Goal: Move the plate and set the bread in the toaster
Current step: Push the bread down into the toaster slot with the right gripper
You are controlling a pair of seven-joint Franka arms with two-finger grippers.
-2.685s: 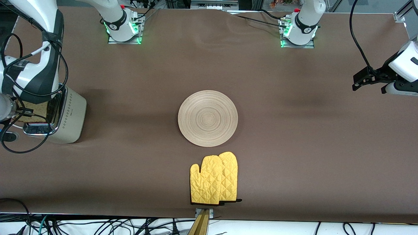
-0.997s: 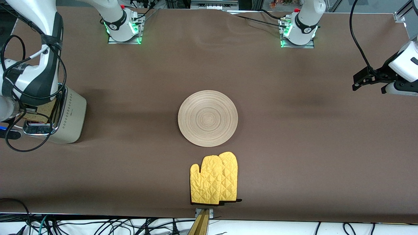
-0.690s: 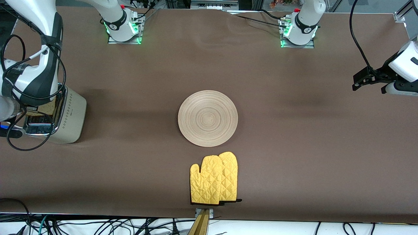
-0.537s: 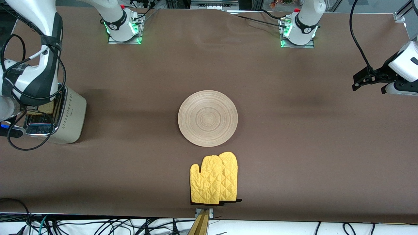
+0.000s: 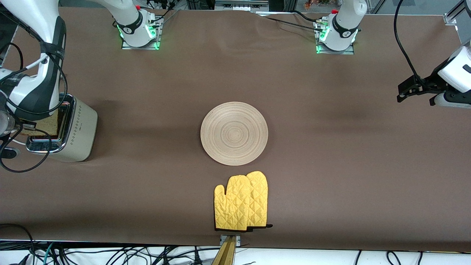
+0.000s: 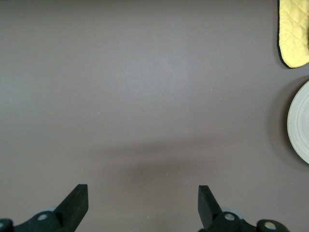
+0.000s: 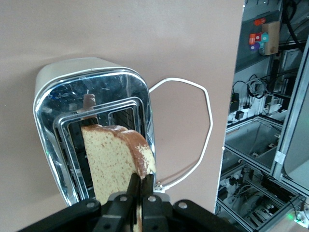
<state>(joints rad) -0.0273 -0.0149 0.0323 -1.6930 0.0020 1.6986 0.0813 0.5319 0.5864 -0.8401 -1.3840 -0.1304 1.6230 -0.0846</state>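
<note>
The cream toaster (image 5: 75,130) stands at the right arm's end of the table. My right gripper (image 7: 141,186) is shut on the crust edge of the bread (image 7: 113,159), held upright over the toaster's chrome top (image 7: 91,96). The slice's lower edge is at the slots; I cannot tell whether it is inside one. In the front view the right arm hides most of the bread (image 5: 41,126). The wooden plate (image 5: 234,133) lies at the table's middle. My left gripper (image 5: 406,90) waits open and empty over bare table at the left arm's end (image 6: 142,198).
Yellow oven mitts (image 5: 241,201) lie nearer to the front camera than the plate. A white cable (image 7: 203,101) loops beside the toaster, close to the table's end edge (image 7: 240,121). The plate's rim (image 6: 300,123) and one mitt (image 6: 294,31) show in the left wrist view.
The right arm has shifted a little over the toaster, and more of the bread shows than half a second ago. The left arm, plate and mitts have not moved.
</note>
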